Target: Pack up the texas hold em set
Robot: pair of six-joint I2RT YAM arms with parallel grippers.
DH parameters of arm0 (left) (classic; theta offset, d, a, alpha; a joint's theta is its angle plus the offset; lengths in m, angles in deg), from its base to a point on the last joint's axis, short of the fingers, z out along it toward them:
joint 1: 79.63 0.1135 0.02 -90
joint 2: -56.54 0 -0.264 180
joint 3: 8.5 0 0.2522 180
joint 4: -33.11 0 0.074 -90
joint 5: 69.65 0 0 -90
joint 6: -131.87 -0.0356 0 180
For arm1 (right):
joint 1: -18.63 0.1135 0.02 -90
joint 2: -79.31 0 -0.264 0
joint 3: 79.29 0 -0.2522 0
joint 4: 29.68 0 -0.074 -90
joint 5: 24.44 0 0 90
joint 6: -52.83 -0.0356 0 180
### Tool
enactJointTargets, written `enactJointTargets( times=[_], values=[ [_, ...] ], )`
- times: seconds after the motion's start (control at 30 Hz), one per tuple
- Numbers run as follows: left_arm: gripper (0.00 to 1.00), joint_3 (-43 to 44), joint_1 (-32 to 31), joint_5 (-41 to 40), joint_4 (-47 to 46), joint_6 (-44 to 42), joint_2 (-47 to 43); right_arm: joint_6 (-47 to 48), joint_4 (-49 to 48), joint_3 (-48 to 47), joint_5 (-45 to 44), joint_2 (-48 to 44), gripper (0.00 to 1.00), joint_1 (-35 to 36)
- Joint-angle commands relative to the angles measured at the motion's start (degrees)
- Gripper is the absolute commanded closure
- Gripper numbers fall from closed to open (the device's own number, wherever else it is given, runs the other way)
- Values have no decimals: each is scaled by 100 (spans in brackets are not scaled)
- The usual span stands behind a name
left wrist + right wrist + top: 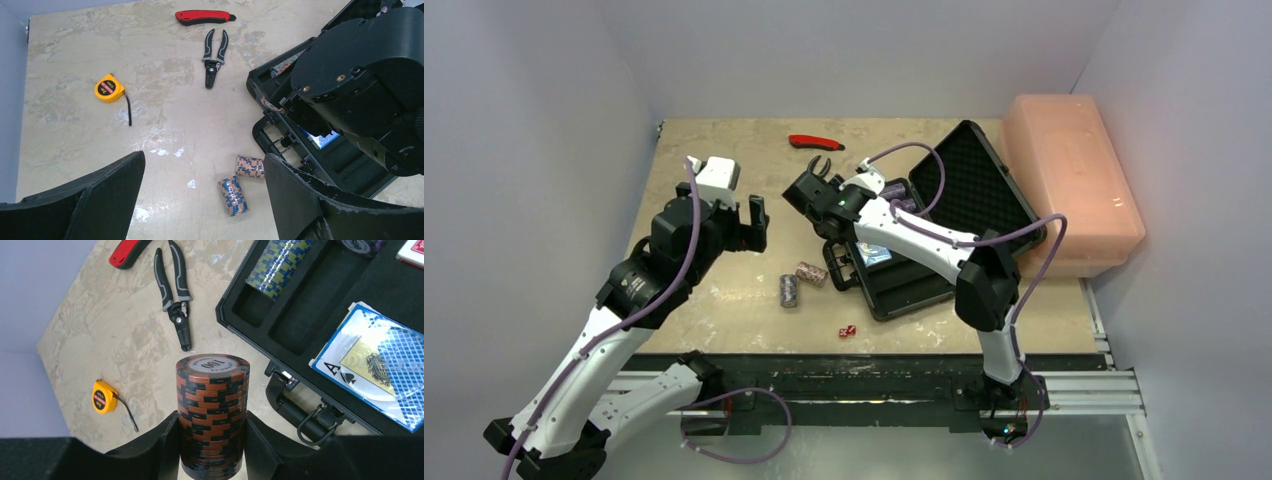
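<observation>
— Where was the brown chip stack (212, 390) at that moment?
— Upright in the right tool (212, 452), pinched between both pads. It hung above the bench (100, 335), just outside the open black case (235, 320). The left tool (202, 172) hovered spread and empty over a bluish chip stack (233, 196) and a tan chip stack (249, 166), both lying on their sides beside the case.
— How should the drop have gone?
— I'd judge the brown stack needed turning onto its side to suit the empty foam slot (305, 315) next to the yellow-and-blue stack (277, 262). Then it should go down until seated before letting go, since loose chips would scatter from any height. The blue card deck (380, 370) lay in its bay.
— And the surroundings?
— A mottled beige bench, scuffed white in patches, boxed in by plain pale walls. Wire strippers (175, 295), a red utility knife (205, 17) and a yellow tape measure (103, 396) lay farther out. Red dice (847, 331) sat near the front edge, and a pink lidded box (1074, 180) stood beside the case.
</observation>
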Motion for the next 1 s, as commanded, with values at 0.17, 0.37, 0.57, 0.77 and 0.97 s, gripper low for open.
enactJointTargets(
  times=[0.17,0.37,0.57,0.77,0.97],
  values=[
    [12,-17,29,-166,-259,-115,34,-1144,1258,-1352,-234,423,100,-3],
    [12,-17,34,-188,-259,-122,67,-1489,1576,-1505,-136,535,100,-163],
    [12,-25,40,-233,-253,-132,55,-1535,1542,-1501,-9,579,100,-392],
    [12,-17,42,-217,-259,-129,63,-1563,1551,-1464,311,633,100,-757],
    [12,-8,38,-181,-236,-118,73,-1560,1479,-1247,625,598,100,-1037]
  ],
)
